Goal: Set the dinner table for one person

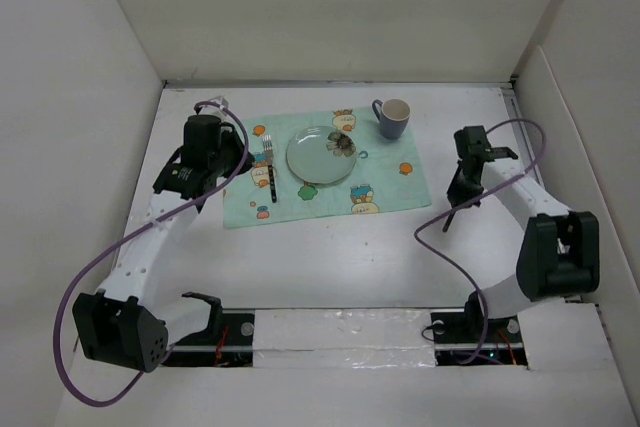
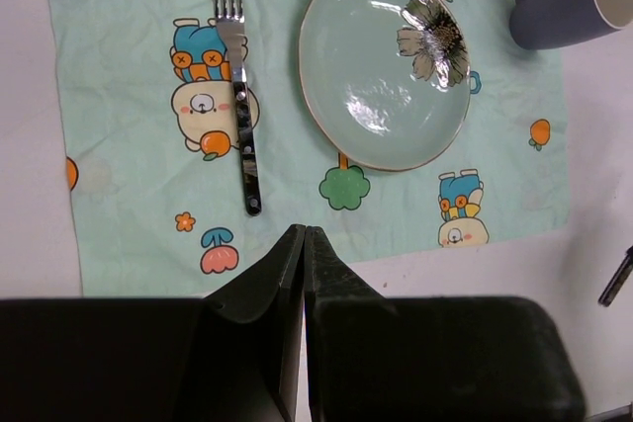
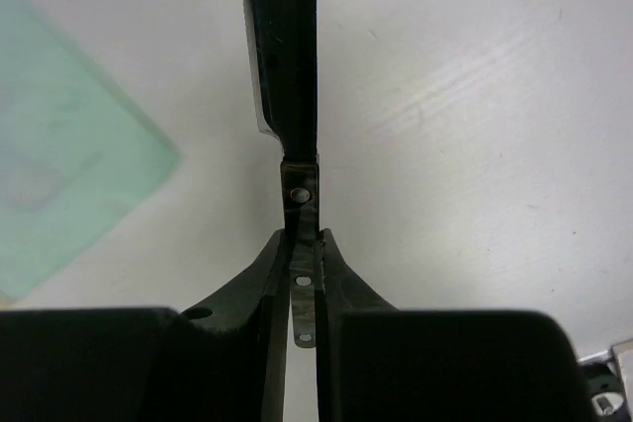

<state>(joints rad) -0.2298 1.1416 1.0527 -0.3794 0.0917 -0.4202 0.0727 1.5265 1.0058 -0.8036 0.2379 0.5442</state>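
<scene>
Dinner table (image 1: 330, 257) beneath right pincer (image 3: 302, 236), clamped on knife (image 3: 287, 46); left pincer (image 2: 304, 236) together.

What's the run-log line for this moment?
left gripper: shut, empty, over placemat edge | right gripper: shut on knife, right of placemat | fork, plate: on placemat
</scene>
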